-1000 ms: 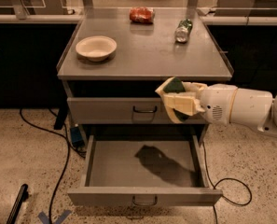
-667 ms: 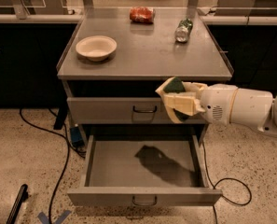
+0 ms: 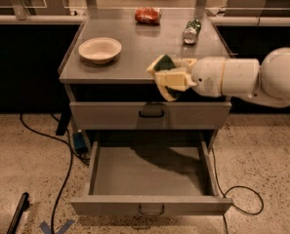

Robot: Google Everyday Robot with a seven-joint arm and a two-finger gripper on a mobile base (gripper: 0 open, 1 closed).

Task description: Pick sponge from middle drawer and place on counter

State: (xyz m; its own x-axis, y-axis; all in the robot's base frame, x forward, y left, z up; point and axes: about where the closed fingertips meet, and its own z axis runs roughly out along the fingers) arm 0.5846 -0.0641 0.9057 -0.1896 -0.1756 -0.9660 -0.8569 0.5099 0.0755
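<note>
The sponge point(image 3: 163, 66) sits clamped in the hand point(image 3: 170, 79) just right of the frame's centre, overlapping the front edge of the bench point(image 3: 144, 57). Its dark green layer faces the hand, with the yellow foam on the left. The hand's pale fingers are closed onto it from the right, pinching the foam between them.

The sponge looks light, soft and springy, so it should give under the grip rather than slip. Holding it across its body, as here, seems sound, and a short drop would do it no harm.

The middle drawer point(image 3: 149, 177), lower centre, stands pulled out with its floor bare. On the bench a white bowl point(image 3: 99, 49) lies upper left, and a crushed red can point(image 3: 148, 15) and a green-and-silver can point(image 3: 191, 31) sit at the back.

Compared with a second ago, sponge and hand are higher and further left. Then they hung before the closed drawer front point(image 3: 151, 115); now they are level with the bench edge.
</note>
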